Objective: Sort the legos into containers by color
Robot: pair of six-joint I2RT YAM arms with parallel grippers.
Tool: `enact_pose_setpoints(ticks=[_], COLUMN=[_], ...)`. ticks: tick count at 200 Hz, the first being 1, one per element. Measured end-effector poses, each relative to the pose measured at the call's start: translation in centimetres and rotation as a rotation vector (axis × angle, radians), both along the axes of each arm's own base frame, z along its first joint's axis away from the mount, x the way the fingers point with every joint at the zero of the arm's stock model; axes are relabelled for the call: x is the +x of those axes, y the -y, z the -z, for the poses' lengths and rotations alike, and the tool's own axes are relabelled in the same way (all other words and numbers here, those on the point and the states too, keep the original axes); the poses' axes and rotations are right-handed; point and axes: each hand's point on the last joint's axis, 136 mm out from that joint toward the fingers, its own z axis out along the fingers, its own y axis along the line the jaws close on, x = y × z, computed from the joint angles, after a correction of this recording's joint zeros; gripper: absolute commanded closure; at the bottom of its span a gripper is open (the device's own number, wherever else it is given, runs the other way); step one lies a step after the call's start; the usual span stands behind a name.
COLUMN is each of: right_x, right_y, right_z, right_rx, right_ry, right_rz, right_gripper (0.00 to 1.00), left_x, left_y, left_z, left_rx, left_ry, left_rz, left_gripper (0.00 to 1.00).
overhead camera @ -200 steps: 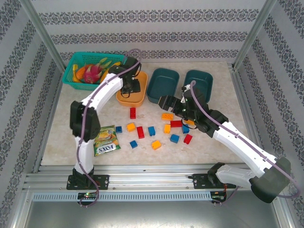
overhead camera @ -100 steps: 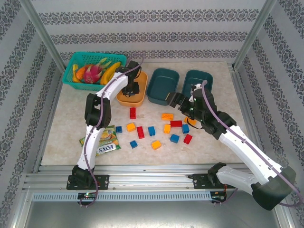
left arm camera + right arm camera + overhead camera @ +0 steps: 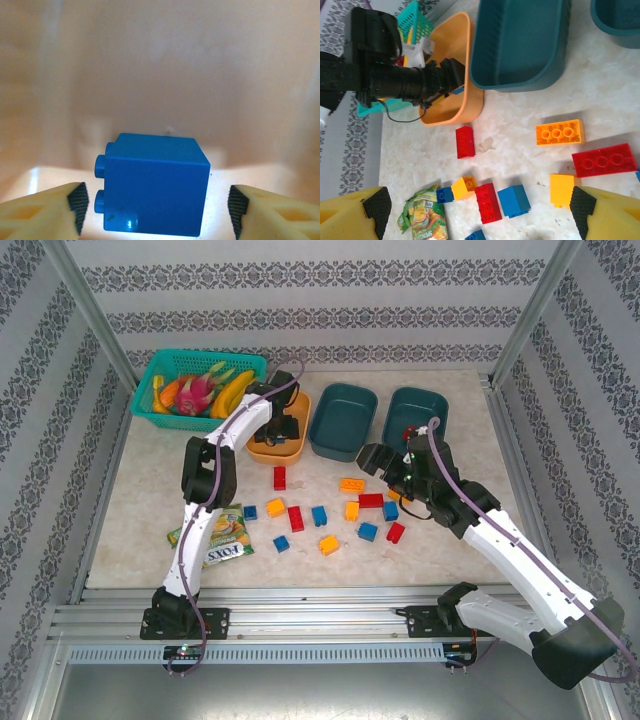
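The left claw (image 3: 156, 207) stands with its jaws apart inside the orange tub (image 3: 160, 75). A clear gap shows between each ribbed pad (image 3: 77, 200) and the blue brick (image 3: 155, 185) set between them, so it grips nothing. The brick is a chunky, glossy, nearly cube-shaped piece. It lies on its side on the tub's pale floor, with two round studs pointing left in the wrist view and a bright glint low on its near face.

The tub sits at the back of the table (image 3: 140, 500), first in a row with two teal tubs (image 3: 342, 420) to its right. A teal mesh basket (image 3: 200, 357) of fruit is just beside it on the left.

Nearer the arms, loose bricks (image 3: 514, 201) in red, blue and orange-yellow lie scattered on the marbled top. Among them are a long orange-yellow one (image 3: 560, 132) and a long red one (image 3: 604, 160), hollow undersides up, and a short red one (image 3: 465, 142) near the orange tub.

The right claw (image 3: 480, 210) hovers above this scatter, spread wide and holding nothing. A green snack packet (image 3: 222, 535) lies at the near left.
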Motion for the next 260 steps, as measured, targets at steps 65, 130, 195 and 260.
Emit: enact_pose_setpoints(ticks=[65, 130, 195, 260], right_x=[0.0, -0.1, -0.5, 1.8], right_y=[4.7, 9.4, 10.6, 9.9], right_z=[0.4, 7.4, 15.4, 18.0], right_rx=[-0.132, -0.238, -0.159, 0.104], right_ry=[-0.098, -0.339, -0.576, -0.712], right_rz=[0.131, 0.252, 0.371, 0.712], right_gripper=[0.07, 0.07, 0.12, 0.19], left_x=[-0.4, -13.0, -26.3, -27.4], left_y=[0.5, 1.7, 3.0, 3.2], left_z=[-12.4, -26.6, -16.3, -17.4], left_rx=[-0.109, -0.356, -0.455, -0.514], left_ry=[0.205, 0.479, 0.298, 0.352], left_rz=[0.004, 0.111, 0.156, 0.143], left_gripper=[0.13, 0.11, 0.11, 0.11])
